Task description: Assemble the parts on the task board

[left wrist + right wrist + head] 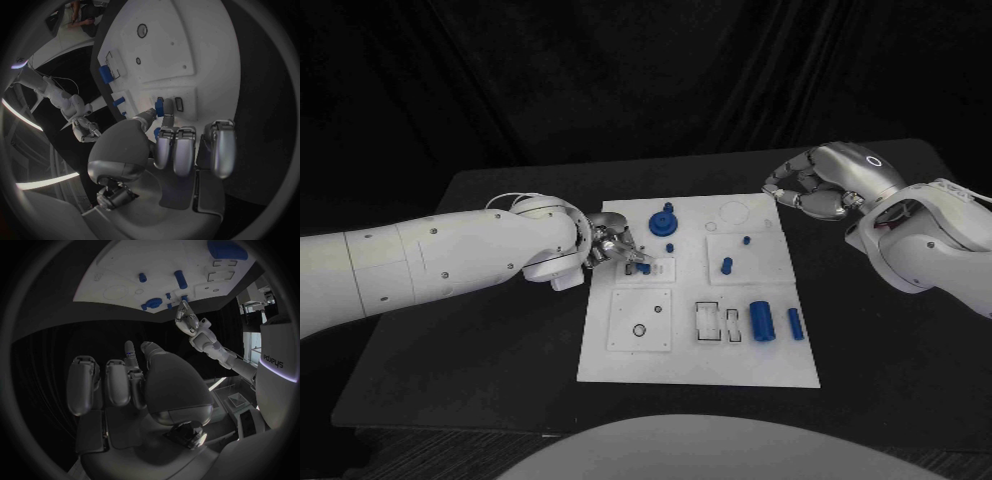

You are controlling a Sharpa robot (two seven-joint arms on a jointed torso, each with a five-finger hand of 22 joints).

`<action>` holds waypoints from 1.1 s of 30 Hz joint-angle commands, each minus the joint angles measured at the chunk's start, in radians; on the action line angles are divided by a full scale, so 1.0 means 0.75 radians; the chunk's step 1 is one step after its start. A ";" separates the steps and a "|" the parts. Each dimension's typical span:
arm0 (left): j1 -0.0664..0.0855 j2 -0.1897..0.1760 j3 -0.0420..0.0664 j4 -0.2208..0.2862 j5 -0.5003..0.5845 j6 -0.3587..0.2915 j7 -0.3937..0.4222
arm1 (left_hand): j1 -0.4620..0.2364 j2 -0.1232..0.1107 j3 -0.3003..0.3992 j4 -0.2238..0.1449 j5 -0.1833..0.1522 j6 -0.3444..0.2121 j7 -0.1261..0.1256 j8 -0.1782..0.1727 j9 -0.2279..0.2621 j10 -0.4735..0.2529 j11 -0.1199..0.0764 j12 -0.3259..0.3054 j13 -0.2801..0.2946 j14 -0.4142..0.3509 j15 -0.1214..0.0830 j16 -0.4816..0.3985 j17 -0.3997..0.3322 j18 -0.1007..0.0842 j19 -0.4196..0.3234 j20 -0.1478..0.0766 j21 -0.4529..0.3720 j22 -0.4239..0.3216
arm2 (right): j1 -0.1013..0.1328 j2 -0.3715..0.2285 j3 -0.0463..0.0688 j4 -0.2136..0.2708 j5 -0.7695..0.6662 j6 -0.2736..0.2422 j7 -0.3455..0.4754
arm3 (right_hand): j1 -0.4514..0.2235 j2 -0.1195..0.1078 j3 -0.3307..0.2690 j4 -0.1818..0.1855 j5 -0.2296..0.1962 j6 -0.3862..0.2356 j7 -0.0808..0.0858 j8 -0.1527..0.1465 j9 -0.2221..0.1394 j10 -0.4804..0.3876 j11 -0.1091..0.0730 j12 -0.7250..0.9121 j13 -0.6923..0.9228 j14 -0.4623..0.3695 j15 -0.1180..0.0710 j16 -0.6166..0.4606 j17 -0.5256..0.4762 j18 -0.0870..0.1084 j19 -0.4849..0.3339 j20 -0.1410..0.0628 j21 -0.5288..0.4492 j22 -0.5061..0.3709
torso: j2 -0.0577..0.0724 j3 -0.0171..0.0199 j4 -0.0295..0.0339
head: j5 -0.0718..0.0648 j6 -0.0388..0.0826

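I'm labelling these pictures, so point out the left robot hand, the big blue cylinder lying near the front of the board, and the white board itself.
left robot hand (610, 245), head view, middle of the hand.
big blue cylinder (762, 320), head view, middle of its side.
white board (697, 370), head view, bare front part.

Background stuff, not much going on. Everything sits on a black table (473, 330) with a plain matte top, no pattern or markings on it that I can make out. In the head view it sits a bit skewed, so the far edge slants across instead of running level. Right behind it hangs a black curtain (589, 70) in long vertical folds, covering the whole back. Past the table's near left corner there's a strip of dark floor (372, 462) with faint lines.
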 commanded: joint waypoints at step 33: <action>-0.003 -0.006 0.001 0.011 0.003 0.010 0.022 | -0.147 0.010 -0.159 0.132 -0.120 0.022 0.006 -0.019 0.001 0.142 0.014 0.004 0.351 0.138 0.010 0.004 0.351 0.016 -0.002 0.003 -0.018 0.246 | -0.007 0.002 0.001 -0.005 -0.003 0.015 -0.040 | 0.027 -0.002 0.018 -0.013 0.021 0.004 0.004 -0.008 0.004 0.117 0.012 -0.004 0.289 0.050 0.009 -0.011 -0.007 0.006 0.040 0.011 -0.008 0.259 | -0.001 0.0000 -0.0011 | 0.006 0.000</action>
